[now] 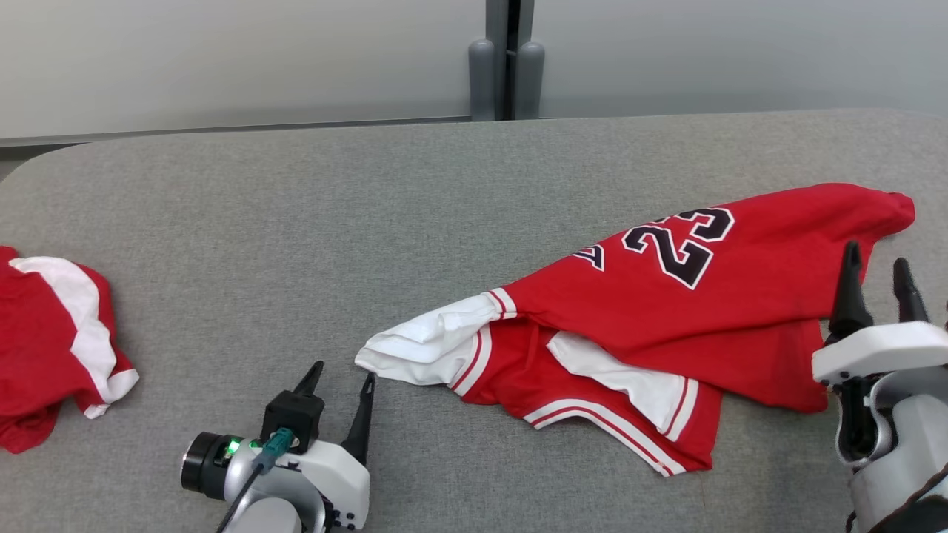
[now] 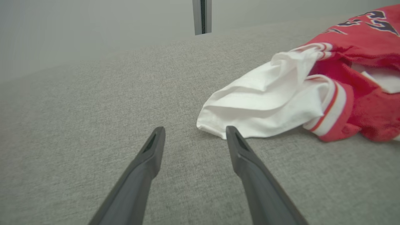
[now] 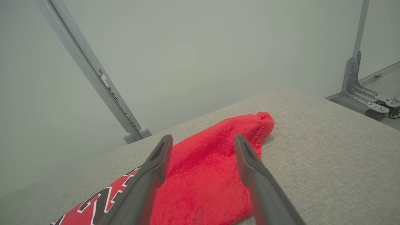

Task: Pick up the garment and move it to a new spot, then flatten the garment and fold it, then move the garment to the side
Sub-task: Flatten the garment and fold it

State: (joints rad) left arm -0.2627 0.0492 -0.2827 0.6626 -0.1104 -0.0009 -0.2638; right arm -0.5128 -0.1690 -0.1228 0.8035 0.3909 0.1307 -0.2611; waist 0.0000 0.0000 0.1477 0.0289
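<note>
We see the red number-23 garment lying rumpled on the right half of the tabletop, its white sleeve reaching toward the left. Our left claw is just beside that sleeve with its fingers apart, and our right claw is over the garment's right end, fingers apart and empty. A second red-and-white garment lies at the left edge.

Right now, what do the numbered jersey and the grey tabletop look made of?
Numbered jersey: soft, matte knit fabric, probably synthetic; it creases limply and looks fuzzy. Grey tabletop: matte woven cloth cover, judging by its flecked weave; underneath, cannot tell.
</note>
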